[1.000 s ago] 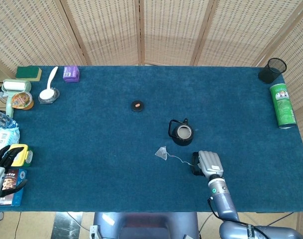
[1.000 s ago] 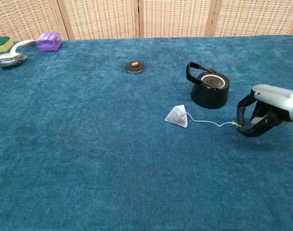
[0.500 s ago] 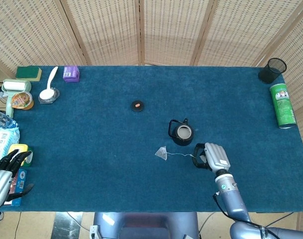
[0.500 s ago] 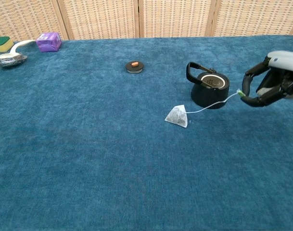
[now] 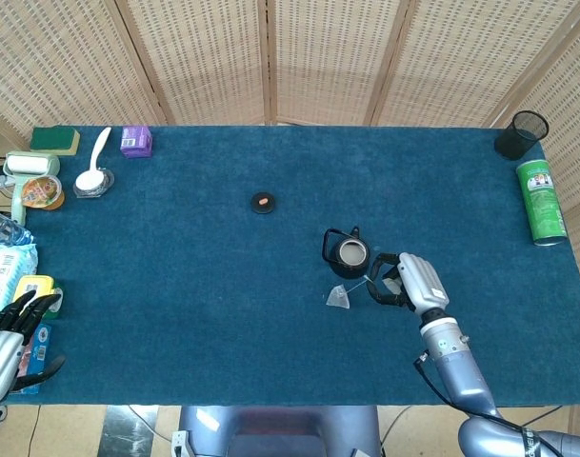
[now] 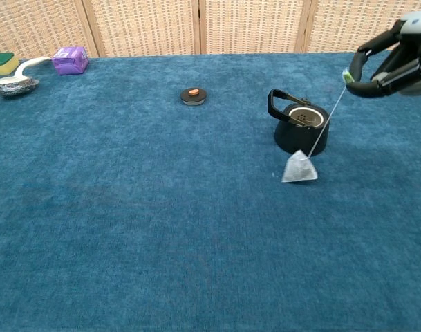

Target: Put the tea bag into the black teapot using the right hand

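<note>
The black teapot [image 5: 348, 254] [image 6: 301, 128] stands open-topped near the table's middle, its handle to the left. My right hand [image 5: 410, 280] [image 6: 393, 62] is raised to the right of it and pinches the tag end of the tea bag's string. The white pyramid tea bag [image 5: 339, 297] [image 6: 299, 169] hangs on the taut string just in front of the teapot, at or just above the cloth. The pot's small black lid [image 5: 263, 202] [image 6: 193, 95] lies apart to the back left. My left hand [image 5: 9, 336] hovers at the table's left front edge, fingers apart, holding nothing.
A green can [image 5: 542, 201] and a black mesh cup [image 5: 521, 134] sit at the right edge. A purple box [image 5: 135, 141], a white spoon [image 5: 92, 168], a sponge [image 5: 54, 139] and snack packets [image 5: 32, 288] crowd the left side. A wicker screen stands behind.
My right hand has risen and moved back toward the teapot with the string. The tea bag was dragged right and lifted to just in front of the pot.
</note>
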Controlling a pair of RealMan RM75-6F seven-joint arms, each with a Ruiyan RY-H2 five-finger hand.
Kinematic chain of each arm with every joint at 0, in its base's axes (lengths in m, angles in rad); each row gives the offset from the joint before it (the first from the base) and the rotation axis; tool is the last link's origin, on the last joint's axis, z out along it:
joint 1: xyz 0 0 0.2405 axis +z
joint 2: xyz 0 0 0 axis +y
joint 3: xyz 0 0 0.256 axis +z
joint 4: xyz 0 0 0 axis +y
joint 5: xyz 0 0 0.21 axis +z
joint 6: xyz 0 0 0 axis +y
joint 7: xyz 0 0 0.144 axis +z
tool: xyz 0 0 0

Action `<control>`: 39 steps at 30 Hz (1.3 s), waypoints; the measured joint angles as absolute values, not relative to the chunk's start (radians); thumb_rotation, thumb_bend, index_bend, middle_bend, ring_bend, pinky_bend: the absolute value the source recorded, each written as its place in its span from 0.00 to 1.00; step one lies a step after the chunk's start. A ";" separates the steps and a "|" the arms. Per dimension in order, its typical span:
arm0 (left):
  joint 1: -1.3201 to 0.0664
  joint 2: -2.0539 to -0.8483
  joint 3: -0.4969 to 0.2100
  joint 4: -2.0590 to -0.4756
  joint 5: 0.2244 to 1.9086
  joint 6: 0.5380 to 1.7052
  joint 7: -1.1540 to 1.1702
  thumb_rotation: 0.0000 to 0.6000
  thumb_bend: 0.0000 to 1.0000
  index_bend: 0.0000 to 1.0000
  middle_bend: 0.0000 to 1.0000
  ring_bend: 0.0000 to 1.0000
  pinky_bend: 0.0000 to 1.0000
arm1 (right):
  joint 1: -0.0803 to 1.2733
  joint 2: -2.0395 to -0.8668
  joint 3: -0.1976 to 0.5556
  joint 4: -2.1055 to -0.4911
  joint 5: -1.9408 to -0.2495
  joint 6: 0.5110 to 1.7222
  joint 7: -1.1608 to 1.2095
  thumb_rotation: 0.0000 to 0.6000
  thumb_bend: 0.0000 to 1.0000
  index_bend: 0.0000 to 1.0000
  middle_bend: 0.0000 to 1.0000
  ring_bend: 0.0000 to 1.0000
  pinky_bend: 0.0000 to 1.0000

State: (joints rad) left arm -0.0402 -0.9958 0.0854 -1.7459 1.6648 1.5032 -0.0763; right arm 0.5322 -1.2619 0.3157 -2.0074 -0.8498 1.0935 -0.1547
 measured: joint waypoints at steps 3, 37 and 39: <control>-0.037 -0.996 0.088 -1.747 1.666 1.505 -0.076 1.00 0.27 0.08 0.14 0.00 0.10 | 0.537 -1.228 0.343 -2.020 -0.844 1.072 -0.110 1.00 0.49 0.64 1.00 1.00 1.00; -0.025 -1.007 0.087 -1.714 1.628 1.490 -0.090 1.00 0.27 0.08 0.14 0.00 0.10 | 0.703 -1.104 0.448 -1.884 -0.640 0.875 0.050 1.00 0.49 0.64 1.00 1.00 1.00; -0.025 -1.010 0.087 -1.709 1.626 1.488 -0.093 1.00 0.27 0.08 0.14 0.00 0.10 | 0.712 -1.118 0.437 -1.870 -0.635 0.866 0.054 1.00 0.49 0.64 1.00 1.00 1.00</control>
State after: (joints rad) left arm -0.0247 -1.0101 0.0872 -1.7092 1.6256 1.4881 -0.0932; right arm 0.7116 -1.1182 0.4371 -1.8697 -0.6347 0.8662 0.0540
